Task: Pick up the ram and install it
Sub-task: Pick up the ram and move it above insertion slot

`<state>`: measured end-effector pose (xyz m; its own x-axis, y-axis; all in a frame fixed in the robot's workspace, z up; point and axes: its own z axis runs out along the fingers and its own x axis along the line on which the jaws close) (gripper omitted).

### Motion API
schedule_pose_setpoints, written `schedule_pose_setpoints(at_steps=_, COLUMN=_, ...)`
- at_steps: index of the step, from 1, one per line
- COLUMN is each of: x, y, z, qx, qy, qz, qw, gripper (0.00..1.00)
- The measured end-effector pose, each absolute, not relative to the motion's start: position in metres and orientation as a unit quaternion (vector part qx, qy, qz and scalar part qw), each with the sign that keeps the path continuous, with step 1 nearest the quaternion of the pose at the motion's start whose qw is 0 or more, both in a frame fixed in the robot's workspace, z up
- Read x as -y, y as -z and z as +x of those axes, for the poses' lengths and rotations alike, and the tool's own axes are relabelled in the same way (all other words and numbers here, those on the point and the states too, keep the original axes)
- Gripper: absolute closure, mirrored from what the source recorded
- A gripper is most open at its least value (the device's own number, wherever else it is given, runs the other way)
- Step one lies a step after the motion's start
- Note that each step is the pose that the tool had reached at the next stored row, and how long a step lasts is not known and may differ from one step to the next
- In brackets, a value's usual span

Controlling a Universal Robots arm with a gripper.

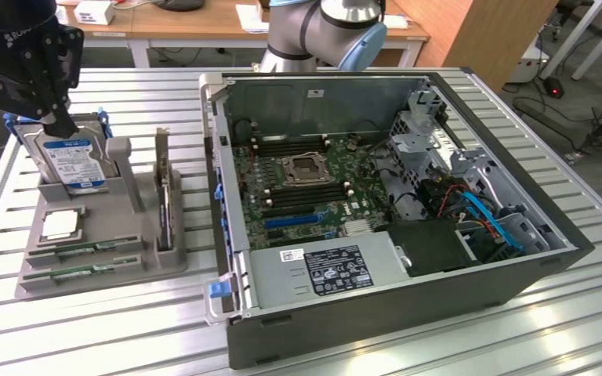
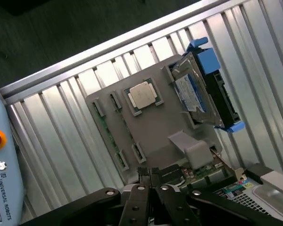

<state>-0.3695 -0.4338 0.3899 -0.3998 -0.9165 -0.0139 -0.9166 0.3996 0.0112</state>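
The fingers (image 2: 151,178) are being held clenched, empty. The long, thin green circuit-board ram (image 1: 81,251) is lying beneath them, well apart. It is judged light, stiff and fragile, best gripped across its long edges.

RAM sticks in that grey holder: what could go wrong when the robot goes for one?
The shut jaws hang right by the propped-up hard drive and might knock it. The two ram sticks lie thin and low in the holder, close to the processor, so a grab could slip or bump it.
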Motion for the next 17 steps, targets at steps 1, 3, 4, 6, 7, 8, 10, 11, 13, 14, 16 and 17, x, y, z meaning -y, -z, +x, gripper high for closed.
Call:
schedule_pose_setpoints(at_steps=1, x=0.4339, y=-0.3899, z=-0.3695, qx=-0.831, qy=-0.008, qz=-0.556, qw=0.002, gripper=0.91)
schedule_pose_setpoints(at_steps=3, x=0.4338, y=-0.3898, z=-0.3695, qx=-0.822, qy=-0.007, qz=-0.57, qw=0.002, gripper=0.91)
schedule_pose_setpoints(at_steps=4, x=0.4338, y=-0.3897, z=-0.3695, qx=-0.817, qy=-0.007, qz=-0.577, qw=0.001, gripper=0.91)
schedule_pose_setpoints(at_steps=6, x=0.4339, y=-0.3897, z=-0.3695, qx=-0.807, qy=-0.006, qz=-0.591, qw=0.001, gripper=0.91)
schedule_pose_setpoints(at_steps=7, x=0.4339, y=-0.3897, z=-0.3695, qx=-0.801, qy=-0.006, qz=-0.598, qw=0.0, gripper=0.91)
schedule_pose_setpoints(at_steps=8, x=0.4339, y=-0.3897, z=-0.3695, qx=-0.796, qy=-0.006, qz=-0.605, qw=0.0, gripper=0.91)
schedule_pose_setpoints(at_steps=10, x=0.4339, y=-0.3897, z=-0.3695, qx=-0.786, qy=-0.006, qz=-0.618, qw=0.0, gripper=0.91)
schedule_pose_setpoints(at_steps=11, x=0.4339, y=-0.3897, z=-0.3695, qx=-0.783, qy=-0.006, qz=-0.622, qw=0.0, gripper=0.91)
schedule_pose_setpoints(at_steps=13, x=0.4338, y=-0.3897, z=-0.3695, qx=-0.783, qy=-0.006, qz=-0.622, qw=0.0, gripper=0.91)
schedule_pose_setpoints(at_steps=14, x=0.4339, y=-0.3897, z=-0.3695, qx=-0.783, qy=-0.006, qz=-0.623, qw=0.0, gripper=0.91)
schedule_pose_setpoints(at_steps=16, x=0.4338, y=-0.3897, z=-0.3695, qx=-0.783, qy=-0.006, qz=-0.622, qw=0.0, gripper=0.91)
schedule_pose_setpoints(at_steps=17, x=0.4338, y=-0.3897, z=-0.3695, qx=-0.783, qy=-0.006, qz=-0.623, qw=0.0, gripper=0.91)
